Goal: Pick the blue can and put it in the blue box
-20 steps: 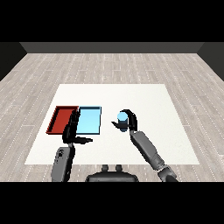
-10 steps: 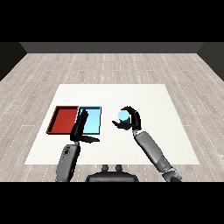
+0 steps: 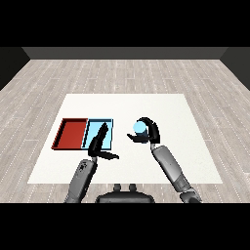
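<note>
Already the right hand (image 3: pixel 148 133) curls round the blue can (image 3: pixel 139 128); carrying it leftward into the light blue tray (image 3: pixel 108 122) remains, left hand (image 3: pixel 97 145) open.

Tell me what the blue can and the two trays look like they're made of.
Blue can: smooth, evenly pale blue, with no label or sheen; painted metal or plastic, hard to tell which. Red tray and light blue tray: flat matte colour and thin raised rims, probably moulded plastic, though the look leaves it open.
</note>
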Motion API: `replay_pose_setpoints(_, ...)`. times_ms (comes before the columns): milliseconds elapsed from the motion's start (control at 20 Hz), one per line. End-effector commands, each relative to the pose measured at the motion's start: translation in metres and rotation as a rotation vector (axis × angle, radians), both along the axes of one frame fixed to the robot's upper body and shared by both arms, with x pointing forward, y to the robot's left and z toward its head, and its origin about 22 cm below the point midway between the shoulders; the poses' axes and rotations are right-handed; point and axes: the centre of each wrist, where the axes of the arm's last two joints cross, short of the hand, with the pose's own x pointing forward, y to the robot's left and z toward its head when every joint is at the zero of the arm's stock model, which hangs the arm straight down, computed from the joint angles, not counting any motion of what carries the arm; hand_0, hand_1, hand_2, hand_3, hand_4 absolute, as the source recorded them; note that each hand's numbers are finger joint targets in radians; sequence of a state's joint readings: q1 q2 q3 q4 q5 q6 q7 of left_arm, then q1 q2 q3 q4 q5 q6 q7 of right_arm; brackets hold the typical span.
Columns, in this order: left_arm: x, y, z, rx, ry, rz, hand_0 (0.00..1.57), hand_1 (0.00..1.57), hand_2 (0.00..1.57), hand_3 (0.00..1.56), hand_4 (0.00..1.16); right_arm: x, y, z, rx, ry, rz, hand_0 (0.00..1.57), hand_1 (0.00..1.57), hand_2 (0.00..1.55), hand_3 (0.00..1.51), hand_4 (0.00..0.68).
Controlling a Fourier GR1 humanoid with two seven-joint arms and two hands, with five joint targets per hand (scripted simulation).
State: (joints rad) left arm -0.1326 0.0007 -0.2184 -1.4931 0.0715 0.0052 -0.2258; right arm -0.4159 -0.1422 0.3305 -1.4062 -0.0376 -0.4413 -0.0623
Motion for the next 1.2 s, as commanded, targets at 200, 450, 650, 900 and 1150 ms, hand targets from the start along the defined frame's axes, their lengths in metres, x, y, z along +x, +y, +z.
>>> replay_pose_setpoints(200, 0.008, -0.018, -0.018, -0.015, 0.073, -0.044, 0.00, 0.00, 0.00, 0.00, 0.00, -0.011, 0.014, 0.008, 0.021, -0.028, 0.017, 1.46, 1.46, 1.46, 1.40, 0.609)
replay_pose_setpoints(450, 0.014, -0.046, -0.030, -0.004, 0.081, -0.046, 0.00, 0.00, 0.00, 0.00, 0.00, -0.005, 0.020, 0.014, -0.019, -0.022, 0.045, 1.49, 1.49, 1.47, 1.40, 0.615)
replay_pose_setpoints(650, 0.003, -0.034, -0.028, -0.034, 0.091, -0.053, 0.00, 0.00, 0.00, 0.00, 0.00, -0.008, 0.009, 0.023, -0.031, -0.056, 0.075, 1.49, 1.49, 1.47, 1.40, 0.611)
replay_pose_setpoints(900, 0.008, -0.048, -0.036, -0.033, 0.105, -0.046, 0.00, 0.00, 0.00, 0.00, 0.00, -0.025, 0.041, 0.027, -0.006, -0.050, 0.104, 1.48, 1.48, 1.47, 1.40, 0.606)
replay_pose_setpoints(1150, 0.027, -0.043, -0.006, -0.025, 0.137, -0.040, 0.00, 0.00, 0.00, 0.00, 0.00, -0.005, 0.040, 0.009, 0.006, -0.045, 0.092, 1.49, 1.49, 1.46, 1.40, 0.616)
